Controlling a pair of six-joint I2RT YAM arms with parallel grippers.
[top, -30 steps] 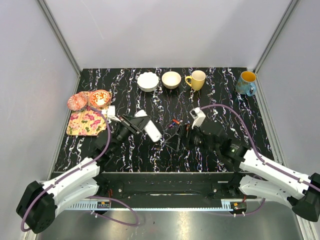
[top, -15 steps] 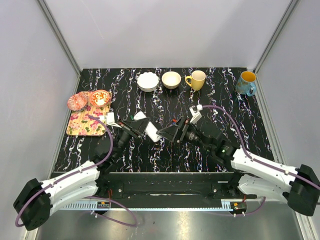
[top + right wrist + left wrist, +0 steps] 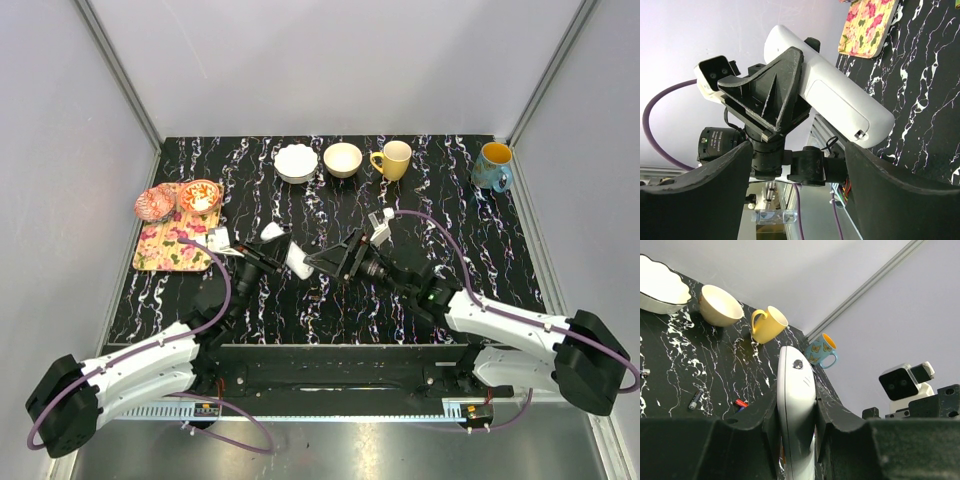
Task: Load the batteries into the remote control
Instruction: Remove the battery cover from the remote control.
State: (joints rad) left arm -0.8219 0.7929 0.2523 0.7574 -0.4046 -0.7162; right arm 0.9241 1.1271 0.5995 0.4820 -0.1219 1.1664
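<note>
Evidently the remote control (image 3: pixel 795 375) is off the table, just left of centre in the top view, standing on edge between the left gripper (image 3: pixel 796 415), whose jaws are clenched on its long narrow sides near mid-length. Its lower end pokes free toward the right gripper (image 3: pixel 325 262), which sits just beside it with its fingers (image 3: pixel 695 195) spread wide and gripping nothing. In the right wrist view the remote's back panel faces the camera, with a small catch at its lower right end; whether the cover is on, I cannot tell.

The remote looks light, stiff and smooth, so it probably slips or twists under a push. A hold across the narrow edges, clear of the panel, suits it, and any pressing should go against the left jaws.

Two of the batteries (image 3: pixel 696 399), one dark and one red (image 3: pixel 740 403), lie loose on the black marbled table (image 3: pixel 440 230) at the lower left of the left wrist view. They are tiny, hard and round, likely to roll, and are best pinched across the barrel.

Further out stand a yellow mug (image 3: pixel 392 160), a blue mug (image 3: pixel 492 167) and a floral tray (image 3: pixel 165 250)
</note>
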